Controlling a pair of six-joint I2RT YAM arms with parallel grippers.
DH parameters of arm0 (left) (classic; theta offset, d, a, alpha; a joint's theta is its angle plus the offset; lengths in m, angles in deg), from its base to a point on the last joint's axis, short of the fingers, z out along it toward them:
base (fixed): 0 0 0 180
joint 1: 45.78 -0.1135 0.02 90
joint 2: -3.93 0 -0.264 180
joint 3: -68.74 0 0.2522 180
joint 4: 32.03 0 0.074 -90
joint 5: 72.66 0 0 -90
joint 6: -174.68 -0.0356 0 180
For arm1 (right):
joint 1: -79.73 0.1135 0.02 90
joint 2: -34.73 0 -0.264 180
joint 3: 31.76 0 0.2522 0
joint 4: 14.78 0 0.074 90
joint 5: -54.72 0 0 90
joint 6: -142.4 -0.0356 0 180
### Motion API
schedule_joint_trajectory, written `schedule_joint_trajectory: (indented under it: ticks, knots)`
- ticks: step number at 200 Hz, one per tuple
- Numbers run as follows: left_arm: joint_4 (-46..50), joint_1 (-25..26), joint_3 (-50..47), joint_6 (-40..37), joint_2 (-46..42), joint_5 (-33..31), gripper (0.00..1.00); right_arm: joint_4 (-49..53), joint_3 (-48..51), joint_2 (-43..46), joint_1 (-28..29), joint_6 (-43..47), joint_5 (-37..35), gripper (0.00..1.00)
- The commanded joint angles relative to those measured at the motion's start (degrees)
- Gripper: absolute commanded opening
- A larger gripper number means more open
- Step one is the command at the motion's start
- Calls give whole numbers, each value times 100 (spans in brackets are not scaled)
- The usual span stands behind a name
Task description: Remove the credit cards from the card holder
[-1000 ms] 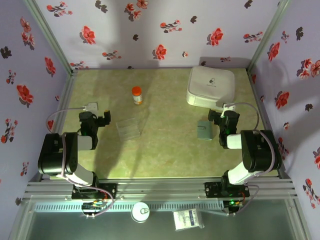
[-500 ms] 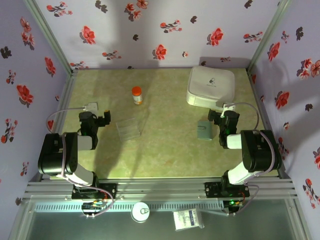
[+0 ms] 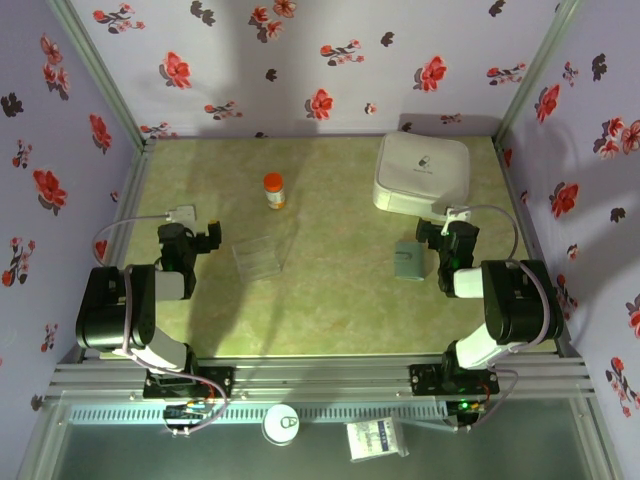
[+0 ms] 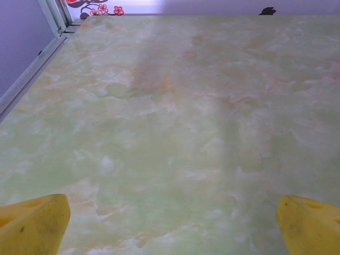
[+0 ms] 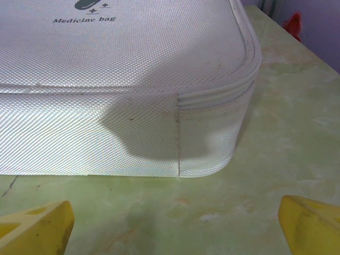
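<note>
The right tool stands wide, its yellow fingertips spread far apart with nothing between them. It sits low over the desk, facing the near side wall of the white medicine bag. Just beside this tool, on its left and nearer the arm bases than the bag, the card holder lies flat on the desk. It looks closed as far as the overhead view tells, and it touches neither the tool nor the bag. The left tool is equally wide and carries nothing, looking out over the green marbled desk. The clear tray lies near it on its right, and an orange-capped pill bottle stands farther back. The credit cards are presumably tucked inside the holder. I judge the holder light, thin and soft, so it is likely to skid on the smooth desk or flop when lifted by one cover. It is best pinched along its folded spine or an outer edge. Squeezing across the pockets would clamp the cards in. The cards themselves should be stiff, slick and very thin. Each is best gripped by whatever short edge pokes out and drawn straight along its pocket while the other tool steadies the holder.
</note>
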Motion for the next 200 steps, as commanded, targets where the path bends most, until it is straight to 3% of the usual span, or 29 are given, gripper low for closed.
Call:
schedule_joint_trajectory:
  ticks: [1, 49, 120, 150, 200]
  knots:
    - [-157, 25, 92, -90, 44, -82, 100, -89, -103, -28, -48, -100, -49, 99]
    - [-32, 59, 128, -75, -84, -309, 100, -37, -117, 43, -49, -117, -152, 99]
    - [1701, 402, 635, -148, -1218, -976, 100, 1118, -319, 1075, -36, -95, -137, 99]
    - [2694, 544, 852, 39, -1848, -1252, 100, 2049, -568, 1783, -32, -104, 82, 99]
    - [4903, 777, 1443, 1402, -2507, -1340, 100, 3671, -1081, 2528, 67, -858, 571, 99]
